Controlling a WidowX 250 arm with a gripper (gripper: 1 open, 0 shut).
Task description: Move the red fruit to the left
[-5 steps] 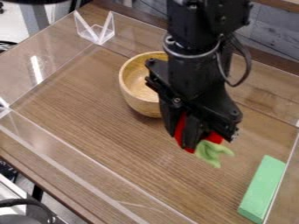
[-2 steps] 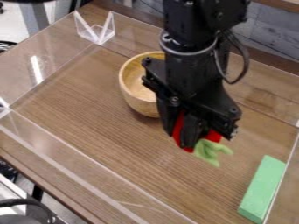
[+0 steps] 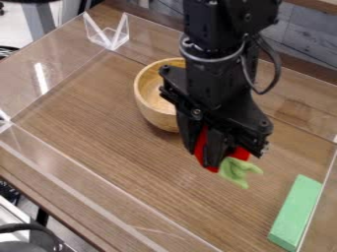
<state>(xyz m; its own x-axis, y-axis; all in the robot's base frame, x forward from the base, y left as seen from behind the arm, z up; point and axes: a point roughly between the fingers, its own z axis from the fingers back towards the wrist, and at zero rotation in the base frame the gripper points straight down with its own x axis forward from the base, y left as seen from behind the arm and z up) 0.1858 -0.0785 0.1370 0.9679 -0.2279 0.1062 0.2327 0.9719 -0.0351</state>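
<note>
Camera view is looking down at a brown wooden table (image 3: 93, 138) with low see-through walls (image 3: 53, 59) standing around its edges. A round wooden bowl (image 3: 156, 89) is sitting near the middle, just behind and to the left of the big black robot arm (image 3: 224, 59). The arm is covering part of the bowl's right side. A flat pale-green block (image 3: 298, 212) is lying near the right front corner, well apart from the arm. A small clear stand (image 3: 108, 33) is sitting at the back left.

No words or labels are showing that can be read.

The arm is pointing its gripper (image 3: 224, 157) straight down over the table. The fingers are squeezing tight on the red fruit (image 3: 206, 150). The fruit's shiny red side is peeking out on the left, between the black fingers, and its light-green leafy top is sticking out below and to the right. The fruit is sitting right inside the hand, in front of and to the right of the bowl. It is too hard to tell whether the leaves are touching the table.
</note>
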